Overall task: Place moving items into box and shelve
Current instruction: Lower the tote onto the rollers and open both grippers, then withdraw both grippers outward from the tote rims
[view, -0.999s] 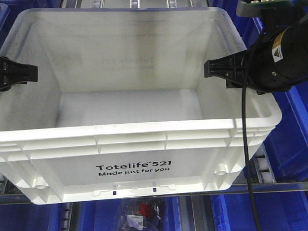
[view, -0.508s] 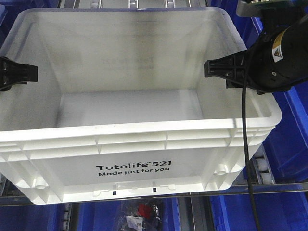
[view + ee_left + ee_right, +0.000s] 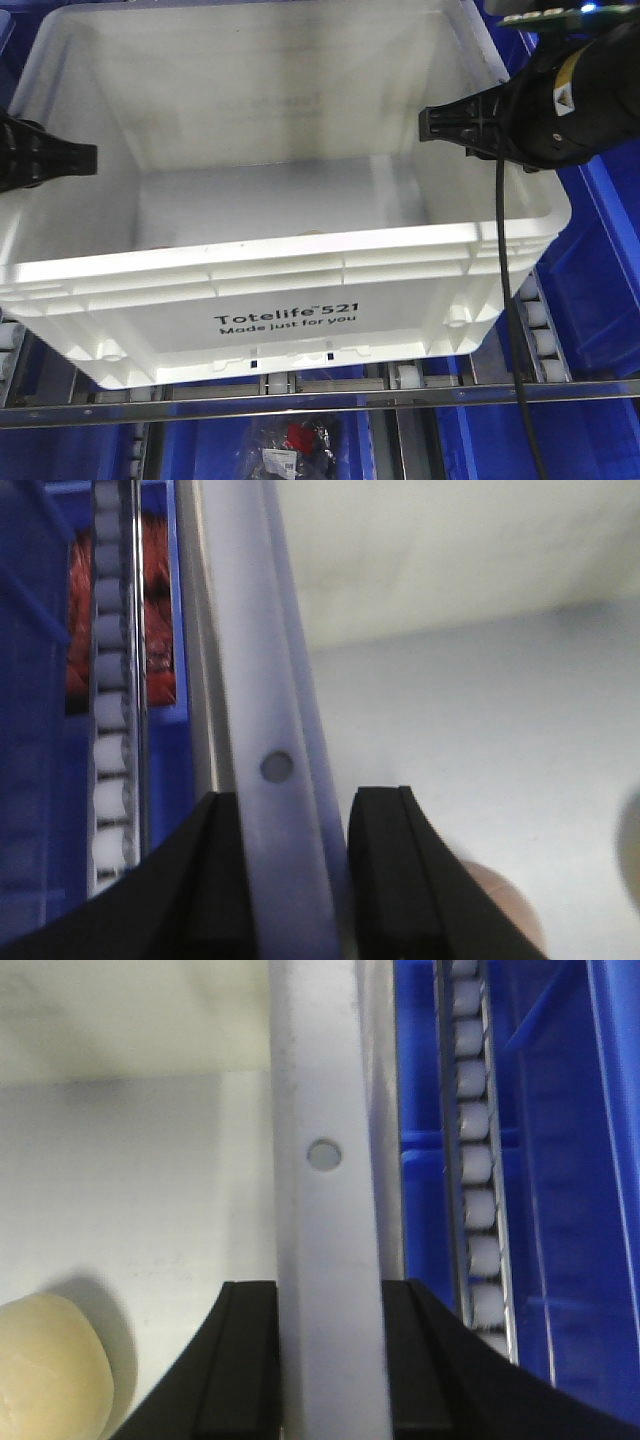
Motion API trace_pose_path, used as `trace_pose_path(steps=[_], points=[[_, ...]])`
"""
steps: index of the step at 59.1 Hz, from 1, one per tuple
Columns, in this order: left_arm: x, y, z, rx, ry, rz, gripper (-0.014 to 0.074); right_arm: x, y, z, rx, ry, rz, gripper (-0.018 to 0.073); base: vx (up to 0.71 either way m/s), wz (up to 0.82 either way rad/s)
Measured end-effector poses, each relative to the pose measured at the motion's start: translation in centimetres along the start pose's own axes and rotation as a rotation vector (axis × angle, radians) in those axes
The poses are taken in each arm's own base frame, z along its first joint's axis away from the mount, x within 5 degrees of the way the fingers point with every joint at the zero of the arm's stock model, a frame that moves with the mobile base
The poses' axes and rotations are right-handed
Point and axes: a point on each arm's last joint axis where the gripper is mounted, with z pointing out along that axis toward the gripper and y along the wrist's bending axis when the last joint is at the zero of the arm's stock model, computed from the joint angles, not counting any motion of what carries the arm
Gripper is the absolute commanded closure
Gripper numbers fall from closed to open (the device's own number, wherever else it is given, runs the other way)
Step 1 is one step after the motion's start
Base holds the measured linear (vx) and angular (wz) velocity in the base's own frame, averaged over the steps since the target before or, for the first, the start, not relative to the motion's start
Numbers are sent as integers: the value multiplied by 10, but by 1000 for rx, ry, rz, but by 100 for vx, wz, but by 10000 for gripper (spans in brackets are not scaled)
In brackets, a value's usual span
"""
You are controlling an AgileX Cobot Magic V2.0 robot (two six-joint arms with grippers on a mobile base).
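Both claws apparently clamp the box rim.

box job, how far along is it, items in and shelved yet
Done: at least one pale yellow-tan item lies on the floor of the box. In hand: the left gripper and right gripper each clamp a side rim, carrying the box over the roller rails. Left: setting it down on the shelf and letting go.
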Motion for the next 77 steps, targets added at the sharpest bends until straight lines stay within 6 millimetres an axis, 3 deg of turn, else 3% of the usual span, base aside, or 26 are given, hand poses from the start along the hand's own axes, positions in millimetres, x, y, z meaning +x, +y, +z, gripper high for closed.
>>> trace_pose_path(steps=[17,26,31,41,51,61,77], points=[[-7,9,45,-138,-45,51,428,-6,25,64,42,-17,44,445,0,0],[-10,7,69,-153,-53,73,407,-7,30,81,65,-33,45,400,0,0],[-10,4,80,-150,-50,91,344,-7,29,82,82,-40,37,319,0,0],[-10,3,85,-150,-51,118,122,-8,27,82,95,-43,29,100,0,0],[-17,4,68,-131,-113,113,-18,-16,26,66,43,-117,22,26,0,0],[-16,12,31,-104,-128,16,-8,-16,17,36,-12,-153,-40,26,0,0],[14,17,-33,60,-95,91,27,39,-12,-4,-130,-197,-122,37,0,0]])
